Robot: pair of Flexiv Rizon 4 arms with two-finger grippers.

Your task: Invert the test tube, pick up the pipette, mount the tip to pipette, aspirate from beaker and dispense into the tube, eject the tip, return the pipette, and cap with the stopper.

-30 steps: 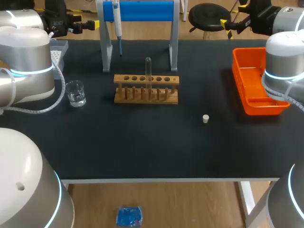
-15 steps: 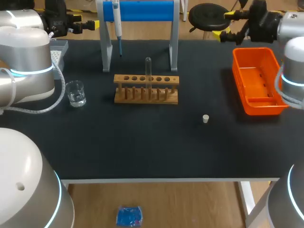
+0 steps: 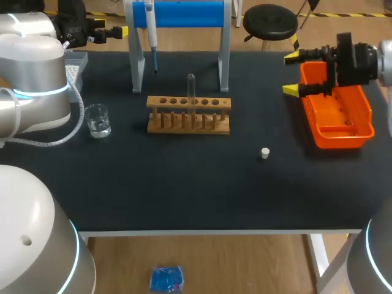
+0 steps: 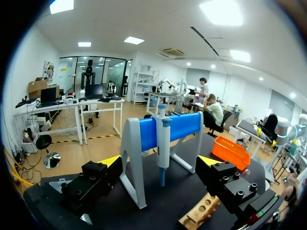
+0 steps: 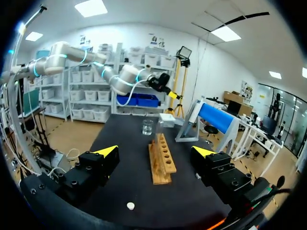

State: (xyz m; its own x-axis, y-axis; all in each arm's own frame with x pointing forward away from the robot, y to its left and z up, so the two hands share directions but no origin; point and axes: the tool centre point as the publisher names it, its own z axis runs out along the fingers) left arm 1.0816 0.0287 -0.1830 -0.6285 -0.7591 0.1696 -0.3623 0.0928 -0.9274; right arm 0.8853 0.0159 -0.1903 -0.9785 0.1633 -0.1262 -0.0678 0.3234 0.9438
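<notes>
The black table (image 3: 184, 184) carries a blue-barred grey stand (image 3: 184, 13) with the white-and-blue pipette (image 3: 150, 30) hanging from it, an orange plastic tray (image 3: 337, 116), and a wooden rack (image 3: 188, 115) holding the clear glass test tube (image 3: 191, 92), seemingly rounded end up. The right gripper (image 3: 292, 73) hangs by the tray's far corner, fingers spread and empty. The left gripper (image 4: 159, 163), likewise agape, faces the stand. A small glass beaker (image 3: 97, 119) and a white stopper (image 3: 265, 153) sit well apart. An off-centre grab at the tall tube could tip it or drag the light rack

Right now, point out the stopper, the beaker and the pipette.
stopper (image 3: 265, 153): head view, its top.
beaker (image 3: 97, 120): head view, its glass wall.
pipette (image 3: 150, 30): head view, its hanging shaft.
</notes>
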